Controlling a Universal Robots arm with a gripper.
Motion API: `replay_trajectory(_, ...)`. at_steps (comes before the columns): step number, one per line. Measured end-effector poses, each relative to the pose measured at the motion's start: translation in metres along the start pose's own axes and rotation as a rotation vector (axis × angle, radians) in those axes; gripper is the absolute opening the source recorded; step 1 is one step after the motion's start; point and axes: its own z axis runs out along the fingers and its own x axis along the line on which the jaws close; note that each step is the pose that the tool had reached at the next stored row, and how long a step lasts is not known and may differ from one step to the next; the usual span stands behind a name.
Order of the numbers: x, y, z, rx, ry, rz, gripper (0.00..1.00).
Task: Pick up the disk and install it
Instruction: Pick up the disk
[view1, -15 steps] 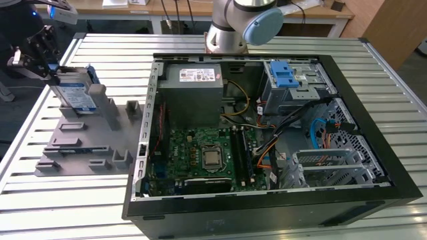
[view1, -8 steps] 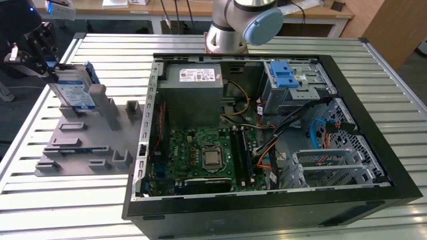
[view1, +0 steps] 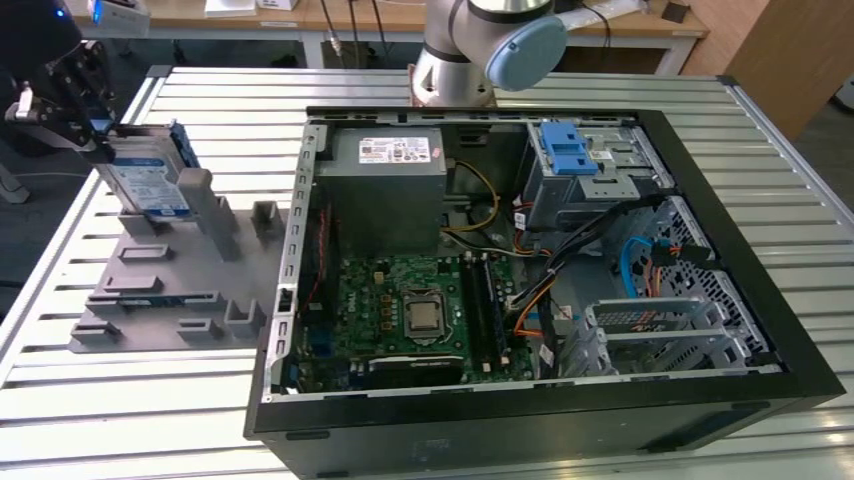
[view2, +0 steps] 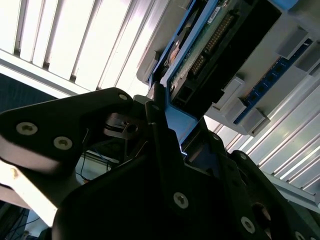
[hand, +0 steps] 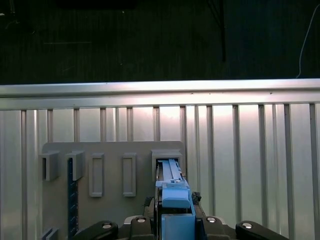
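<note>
The disk (view1: 144, 180), a silver hard drive with a blue-and-white label and a blue bracket, stands on edge in a slot of the grey stand (view1: 160, 290) at the exterior view's left. My gripper (view1: 107, 148) hangs over its upper end and is shut on it. In the first wrist view the disk's blue bracket (hand: 172, 192) sits between the black fingers (hand: 150, 204), and its far end reaches the stand's slot (hand: 167, 162). The second wrist view shows a finger (view2: 156, 117) pressed against the disk's blue edge (view2: 172, 120), with the disk's connector end (view2: 210, 45) beyond.
An open black computer case (view1: 727, 215) lies on the slatted metal table (view1: 214, 90), right of the stand. Inside are a grey power supply (view1: 387, 190), a green motherboard (view1: 414, 310) and a drive bay with a blue bracket (view1: 571, 150). The arm's base (view1: 461, 60) stands behind the case.
</note>
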Motion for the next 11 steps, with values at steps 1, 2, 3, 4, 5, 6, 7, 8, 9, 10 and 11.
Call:
replay_trajectory(1,0.0000,0.0000,0.0000,-0.0001,0.0000,0.000,0.36)
replay_trajectory(2,0.0000,0.0000,0.0000,-0.0001,0.0000,0.000,0.36)
replay_trajectory(3,0.0000,0.0000,-0.0001,-0.0001,0.0000,0.000,0.36)
replay_trajectory(4,0.0000,0.0000,0.0000,0.0000,0.0000,0.000,0.36)
replay_trajectory(5,0.0000,0.0000,-0.0001,0.0000,-0.0002,0.000,0.36)
replay_trajectory(6,0.0000,0.0000,-0.0002,-0.0001,-0.0004,0.000,0.36)
replay_trajectory(7,0.0000,0.0001,-0.0006,-0.0004,-0.0003,0.000,0.36)
replay_trajectory(8,0.0000,0.0001,-0.0014,-0.0005,-0.0003,0.000,0.36)
replay_trajectory(9,-0.0001,0.0001,-0.0024,-0.0003,-0.0004,0.000,0.36)
replay_trajectory(10,-0.0001,0.0001,-0.0036,-0.0002,-0.0004,0.000,0.36)
replay_trajectory(11,-0.0001,0.0001,-0.0049,-0.0001,-0.0005,0.000,0.36)
